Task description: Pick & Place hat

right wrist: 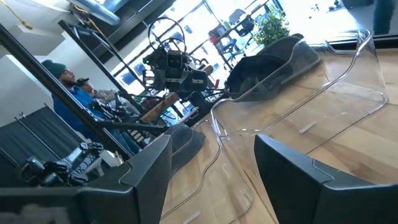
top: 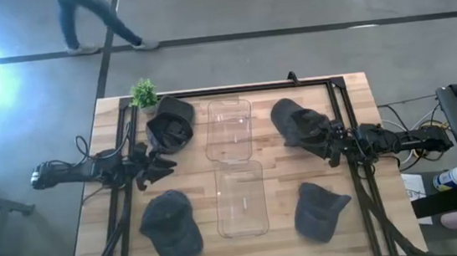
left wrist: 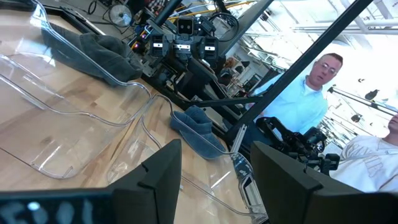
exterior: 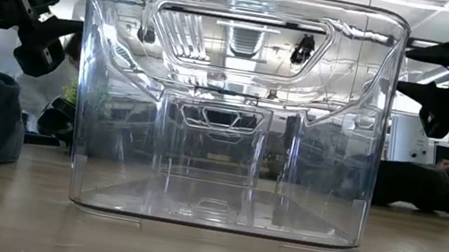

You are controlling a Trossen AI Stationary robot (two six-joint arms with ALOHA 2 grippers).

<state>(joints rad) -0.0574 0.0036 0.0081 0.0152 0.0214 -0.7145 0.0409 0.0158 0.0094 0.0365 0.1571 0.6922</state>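
Four dark hats lie on the wooden table: far-left hat (top: 169,122), far-right hat (top: 297,121), near-left hat (top: 171,226) and near-right hat (top: 319,210). Each rests on the tabletop. My left gripper (top: 161,163) is open and hovers between the two left hats; its wrist view shows nothing between its fingers (left wrist: 214,180). My right gripper (top: 328,144) is open beside the far-right hat's near edge, and its wrist view (right wrist: 211,174) shows an empty gap. In the right wrist view the far-left hat (right wrist: 273,65) and the near-left hat (right wrist: 183,140) lie ahead.
Two clear plastic bins (top: 229,130) (top: 240,198) stand one behind the other in the table's middle; the nearer one fills the low view (exterior: 232,109). A small green plant (top: 143,92) stands at the far-left corner. A person (top: 92,23) walks beyond the far edge.
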